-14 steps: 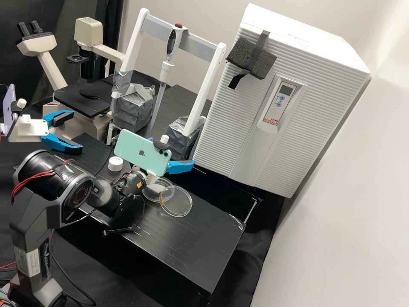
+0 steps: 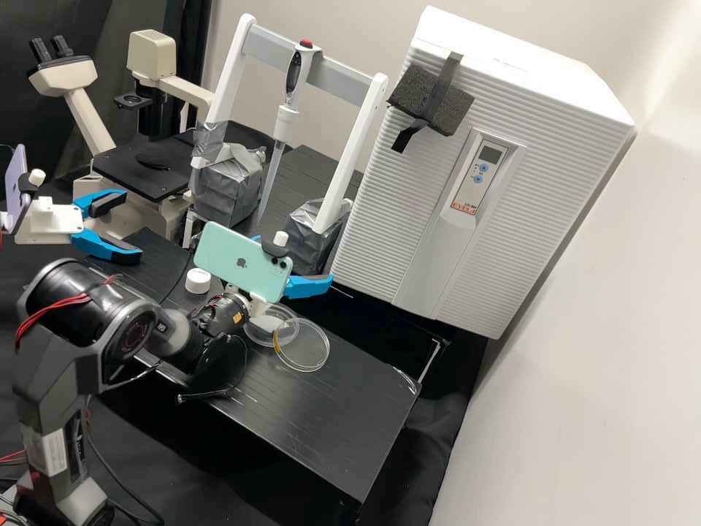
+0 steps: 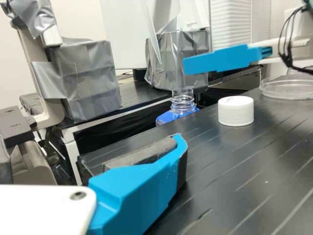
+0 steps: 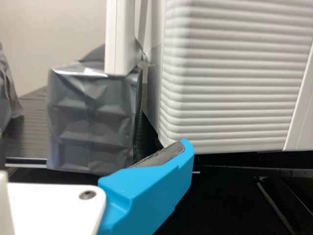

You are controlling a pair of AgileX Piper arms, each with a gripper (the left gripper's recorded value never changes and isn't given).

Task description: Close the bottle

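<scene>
A small clear bottle (image 3: pixel 183 104) with a blue lower part stands with its neck uncovered at the bench's far edge, beside a grey-taped block. Its white cap (image 3: pixel 236 110) lies apart from it on the black bench (image 2: pixel 328 416); the cap (image 2: pixel 198 280) also shows in the high view. My left gripper (image 2: pixel 118 223) hovers open and empty at the far left, well short of the cap. My right gripper (image 2: pixel 307 275), carrying a mint phone, sits open and empty beyond the cap, pointing at the white machine. One of its blue fingers (image 3: pixel 225 58) hangs above the bottle in the left wrist view.
Two clear petri dishes (image 2: pixel 299 349) lie on the bench close to the right arm. A pipette stand (image 2: pixel 292 95) on grey-taped feet (image 2: pixel 226 183), a microscope (image 2: pixel 109 109) and a large white ribbed machine (image 2: pixel 496 168) border the bench.
The right arm has shifted very slightly to the left. The left gripper, cap and dishes have not moved.
</scene>
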